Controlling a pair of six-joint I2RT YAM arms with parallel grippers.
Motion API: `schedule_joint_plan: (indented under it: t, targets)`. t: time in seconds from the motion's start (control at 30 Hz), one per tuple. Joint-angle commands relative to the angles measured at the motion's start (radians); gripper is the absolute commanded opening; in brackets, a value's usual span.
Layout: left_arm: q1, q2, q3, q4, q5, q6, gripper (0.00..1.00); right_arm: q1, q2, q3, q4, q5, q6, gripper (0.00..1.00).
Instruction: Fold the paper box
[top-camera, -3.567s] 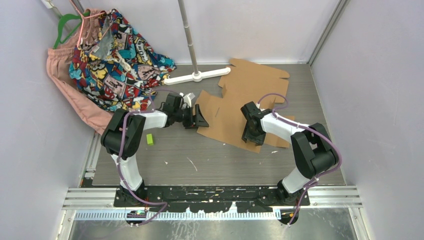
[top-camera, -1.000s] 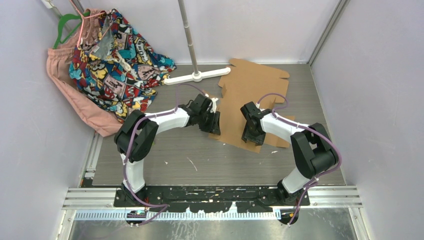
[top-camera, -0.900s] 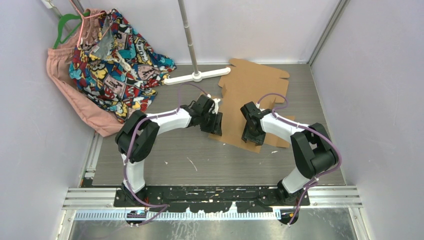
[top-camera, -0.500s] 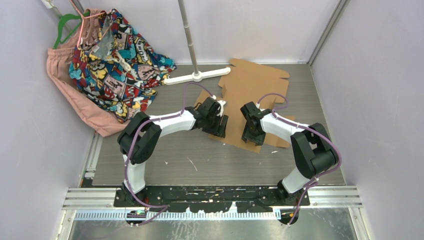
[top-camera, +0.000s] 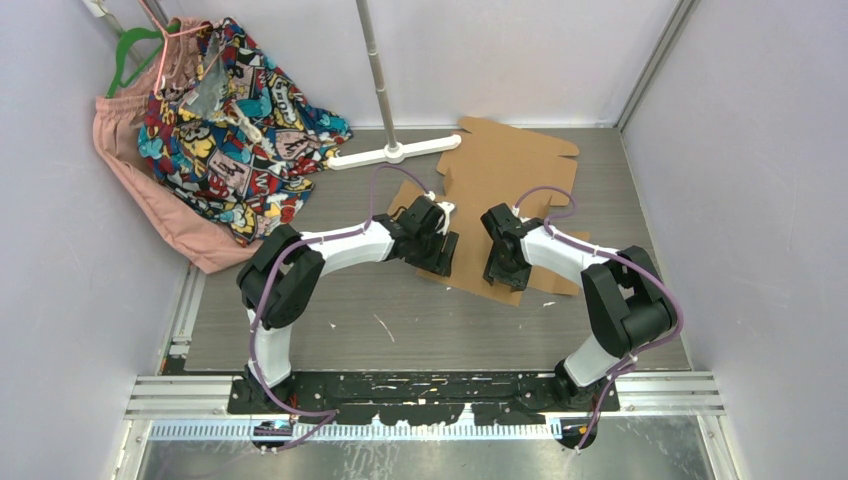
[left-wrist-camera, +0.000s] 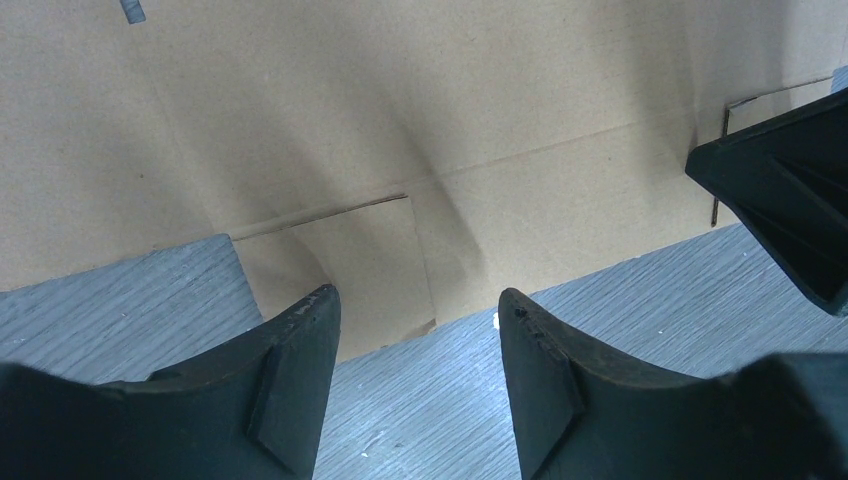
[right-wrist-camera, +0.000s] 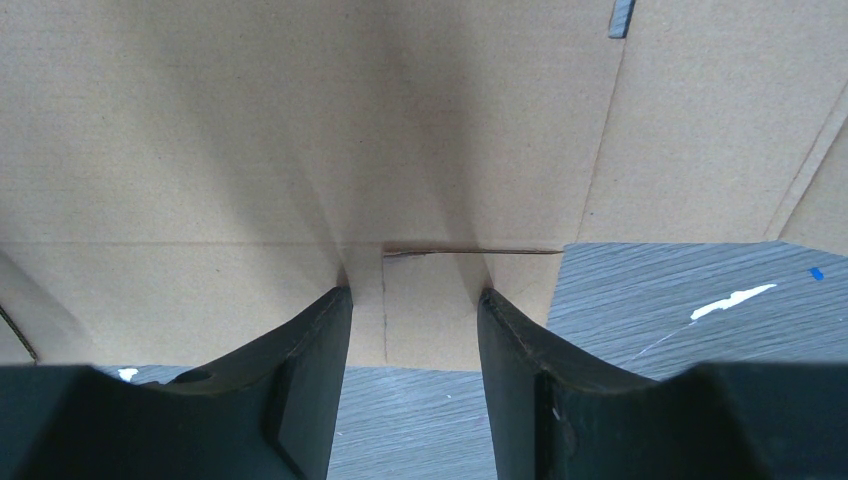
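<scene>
My left claw (left-wrist-camera: 418, 300) stood with its jaws apart and nothing between them, poised over the near edge of the box (left-wrist-camera: 400, 100). A small cut tab (left-wrist-camera: 370, 270) lay just past the gap, toward 12 o'clock. My right claw (right-wrist-camera: 415, 295), at 3 o'clock from the left one, also had its jaws apart and clamped on nothing. Its tips sat low over the same edge, straddling a second tab (right-wrist-camera: 430, 310); whether they touched the cardboard I could not tell. The box was an unfolded sheet lying flat on the counter (top-camera: 300, 310), reaching from the middle toward 1 o'clock, near the foot of a white stand (top-camera: 392, 153).

As I judged it, the step in hand was raising the near flap along its score line (left-wrist-camera: 560, 150). To do it well I would need to slip a finger under the edge rather than shove the sheet away. The right claw should press down behind the crease as an anchor. Both sides should lift evenly, since corrugated board would likely buckle off the line if one side led.
</scene>
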Motion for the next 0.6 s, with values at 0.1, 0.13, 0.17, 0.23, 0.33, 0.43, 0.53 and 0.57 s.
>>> schedule_joint_plan:
  t: [0.1,0.13,0.17,0.23,0.33,0.43,0.53,0.57]
  targets:
    - [-0.002,0.069,-0.01,-0.023,-0.025,0.025,0.61,0.044,0.115,-0.059,0.288,-0.179,0.05,0.53]
    - [-0.003,0.07,-0.01,-0.022,-0.024,0.025,0.61,0.043,0.115,-0.058,0.287,-0.179,0.049,0.53]
    - [-0.002,0.07,-0.009,-0.022,-0.024,0.025,0.61,0.044,0.116,-0.055,0.284,-0.179,0.047,0.53]
    - [-0.003,0.07,-0.009,-0.023,-0.022,0.025,0.61,0.044,0.114,-0.052,0.281,-0.179,0.047,0.53]
    - [-0.002,0.071,-0.005,-0.027,-0.021,0.026,0.61,0.044,0.114,-0.048,0.275,-0.179,0.045,0.53]
    - [-0.003,0.066,-0.002,-0.032,-0.019,0.027,0.61,0.045,0.113,-0.04,0.27,-0.179,0.045,0.53]
    - [-0.002,0.05,0.007,-0.045,-0.018,0.032,0.61,0.044,0.095,-0.031,0.256,-0.179,0.042,0.53]
    - [-0.002,0.044,0.015,-0.055,-0.02,0.036,0.61,0.045,0.083,-0.026,0.246,-0.197,0.041,0.54]
